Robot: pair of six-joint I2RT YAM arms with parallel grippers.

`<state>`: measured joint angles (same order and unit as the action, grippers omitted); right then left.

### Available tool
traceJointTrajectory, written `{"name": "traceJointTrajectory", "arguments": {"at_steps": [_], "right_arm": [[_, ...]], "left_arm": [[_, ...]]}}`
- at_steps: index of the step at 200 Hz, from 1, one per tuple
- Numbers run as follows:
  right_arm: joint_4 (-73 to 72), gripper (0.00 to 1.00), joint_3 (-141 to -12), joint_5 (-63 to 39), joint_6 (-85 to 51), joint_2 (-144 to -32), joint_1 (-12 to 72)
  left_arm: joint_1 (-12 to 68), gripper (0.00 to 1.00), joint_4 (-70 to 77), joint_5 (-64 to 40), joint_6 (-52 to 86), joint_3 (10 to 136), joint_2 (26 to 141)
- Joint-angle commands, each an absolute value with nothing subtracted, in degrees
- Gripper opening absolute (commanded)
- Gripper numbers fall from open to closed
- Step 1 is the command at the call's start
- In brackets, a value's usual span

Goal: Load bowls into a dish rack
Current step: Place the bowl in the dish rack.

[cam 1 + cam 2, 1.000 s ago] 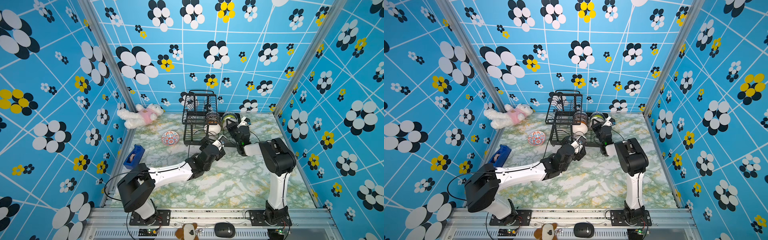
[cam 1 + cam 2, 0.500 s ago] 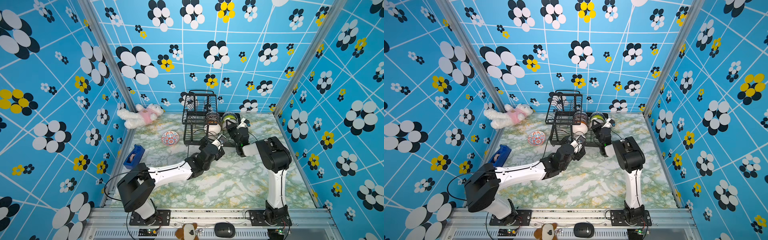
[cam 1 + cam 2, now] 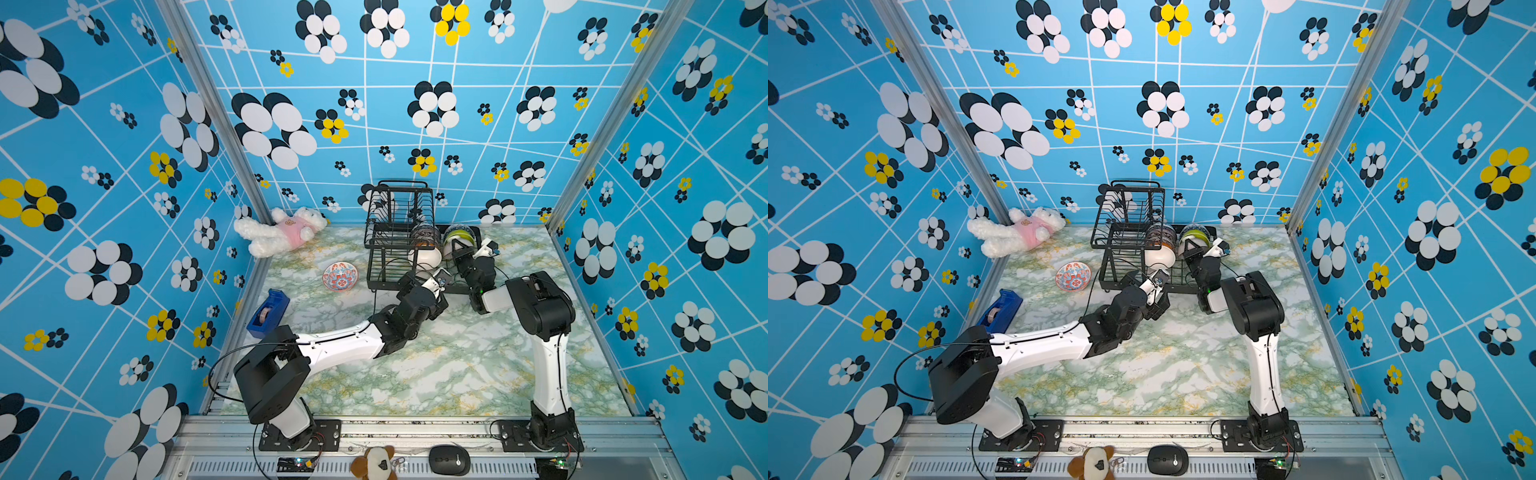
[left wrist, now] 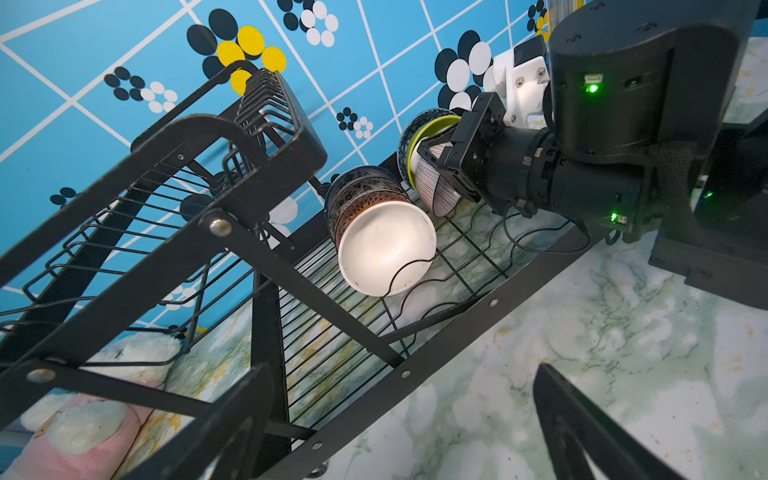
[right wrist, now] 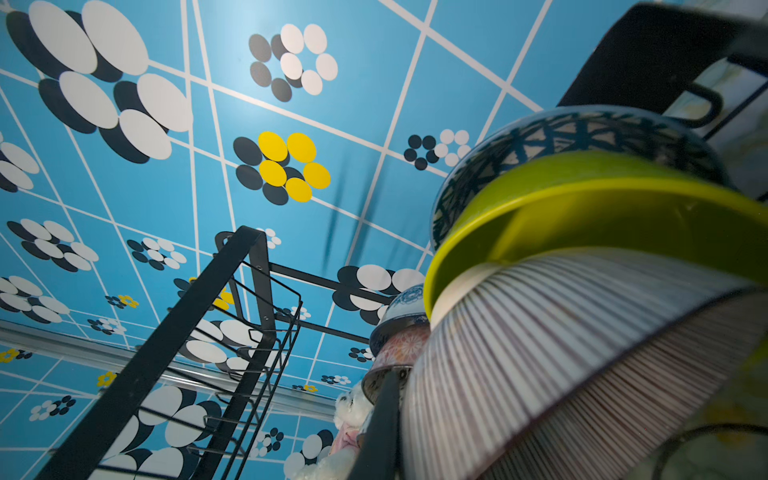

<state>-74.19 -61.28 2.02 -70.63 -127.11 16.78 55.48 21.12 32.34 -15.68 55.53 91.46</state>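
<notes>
At the back of the table (image 3: 457,365), I see the dish rack (image 4: 457,328) standing close to the wall. Its lower tray holds two bunches of bowls tipped on their sides. One bunch has a white bowl (image 4: 382,245) in front, with darker patterned bowls (image 4: 359,191) tucked behind it. Beside it sit a blue patterned bowl (image 5: 561,133), a lime green bowl (image 5: 582,199) and a ribbed bowl (image 4: 436,191), one inside the next. My right gripper (image 4: 430,156) is pressed together on the rim of the ribbed bowl (just a thin pinch). My left gripper (image 3: 432,286) is spread wide and holds nothing, near the front rail of the rack. A red and blue flower bowl (image 3: 340,276) lies on the table, between the rack and a blue tape holder (image 3: 268,313).
</notes>
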Motion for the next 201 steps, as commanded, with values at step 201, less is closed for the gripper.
{"name": "traceJointTrajectory", "arguments": {"at_steps": [201], "right_arm": [[-69.2,0.16,-58.7,6.4,-77.5,-122.8,16.5]], "left_arm": [[54.9,0.99,19.8,30.5,-12.4,54.9,89.8]]}}
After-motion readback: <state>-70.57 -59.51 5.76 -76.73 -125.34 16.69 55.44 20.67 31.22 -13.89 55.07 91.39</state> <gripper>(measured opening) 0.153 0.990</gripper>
